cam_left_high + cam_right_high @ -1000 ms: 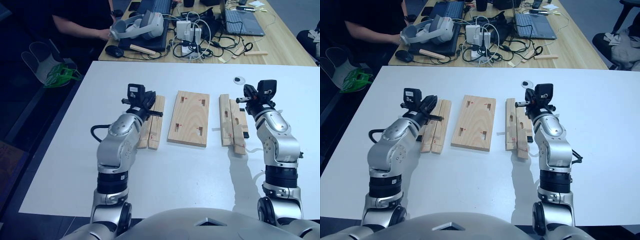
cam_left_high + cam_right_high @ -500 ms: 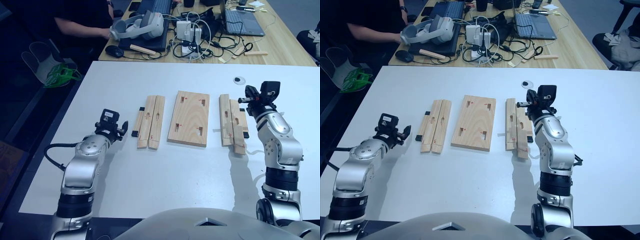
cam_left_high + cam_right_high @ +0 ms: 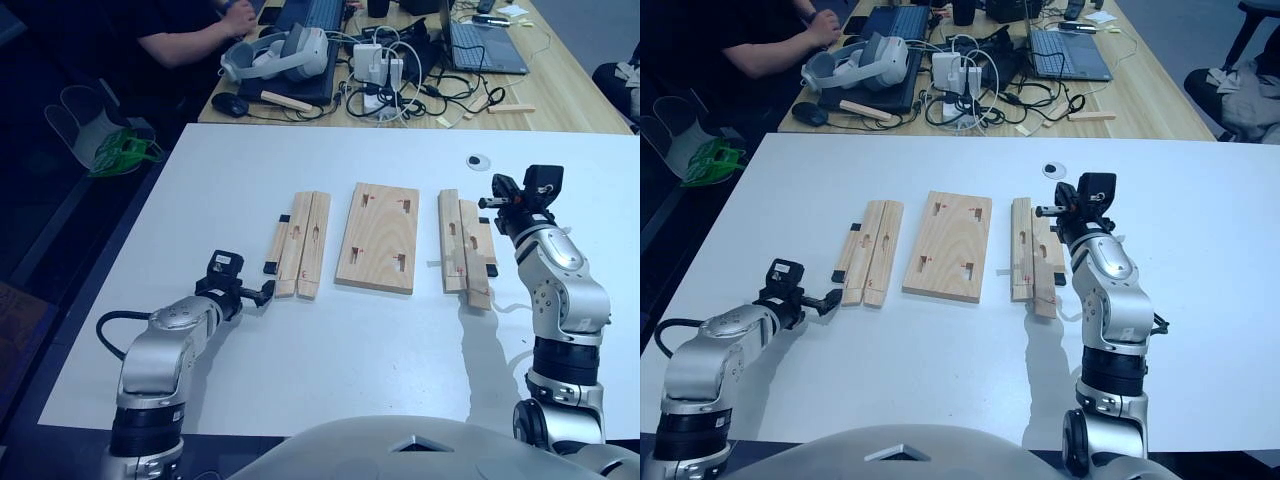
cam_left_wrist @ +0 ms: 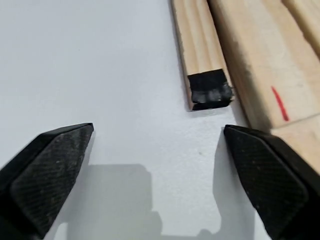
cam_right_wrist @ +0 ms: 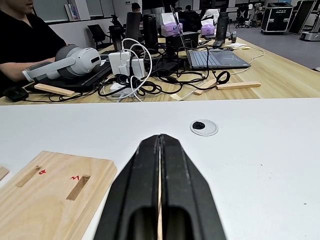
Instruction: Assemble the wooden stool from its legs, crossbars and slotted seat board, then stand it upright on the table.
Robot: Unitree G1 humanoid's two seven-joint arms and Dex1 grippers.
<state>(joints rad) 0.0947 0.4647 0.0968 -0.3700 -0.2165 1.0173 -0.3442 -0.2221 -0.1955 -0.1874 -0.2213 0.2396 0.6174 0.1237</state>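
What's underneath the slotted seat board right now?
The seat board lies flat on the white table, slotted face up. Its underside and the patch of table beneath it are covered, so anything there cannot be seen.

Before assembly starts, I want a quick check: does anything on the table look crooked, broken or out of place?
Nothing stands out. The seat board lies flat in the middle; the left pile and right pile of wooden pieces lie alongside it, roughly parallel. The right pile's ends are slightly staggered; no damage shows.

Silver jointed arms [image 3: 565, 290]; black cross-hatched fingers [image 4: 45, 170] — black cable [image 3: 102, 328] on left.
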